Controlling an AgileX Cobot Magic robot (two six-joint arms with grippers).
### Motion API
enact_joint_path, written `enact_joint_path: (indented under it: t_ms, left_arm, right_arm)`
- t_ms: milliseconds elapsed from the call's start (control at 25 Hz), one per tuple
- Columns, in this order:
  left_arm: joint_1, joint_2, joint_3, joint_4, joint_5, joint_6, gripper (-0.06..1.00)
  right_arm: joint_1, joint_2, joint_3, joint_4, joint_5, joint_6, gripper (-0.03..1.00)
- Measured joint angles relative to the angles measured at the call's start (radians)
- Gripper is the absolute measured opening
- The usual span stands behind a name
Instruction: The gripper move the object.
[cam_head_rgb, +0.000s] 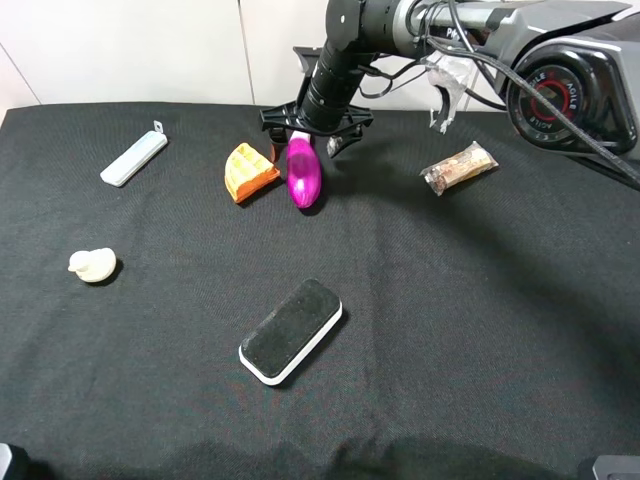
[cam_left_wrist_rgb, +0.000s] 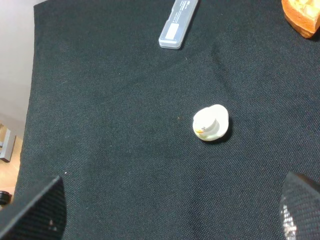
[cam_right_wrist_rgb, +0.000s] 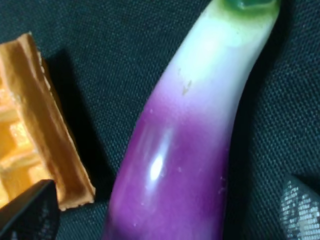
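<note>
My black gripper (cam_head_rgb: 305, 136) straddled, fingers spread clear, the glossy magenta toy eggplant (cam_head_rgb: 303, 178) lying by the black worktop's (cam_head_rgb: 460, 310) far edge.

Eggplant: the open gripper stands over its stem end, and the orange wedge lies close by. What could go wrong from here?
1. The eggplant is glossy, rounded and narrows toward the stem, where the gripper stands open. A grasp there may slip, or the eggplant may roll.
2. The wedge lies close beside the eggplant, apart from it. The finger on that side could knock it when closing or lifting.
</note>
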Motion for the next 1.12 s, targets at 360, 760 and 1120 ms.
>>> enact_joint_path:
  t_ms: [360,760,1120]
  left_arm:
    - [0.000,0.000,0.000,0.000,0.000,0.000,0.91]
    - [0.000,0.000,0.000,0.000,0.000,0.000,0.91]
    - [0.000,0.000,0.000,0.000,0.000,0.000,0.91]
  right_arm:
    - [0.000,-0.022,-0.120,-0.032,0.184,0.000,0.69]
    - [0.000,-0.069,-0.176,-0.021,0.280,-0.044,0.69]
    - [0.000,-0.168,-0.176,-0.014,0.281,-0.068,0.69]
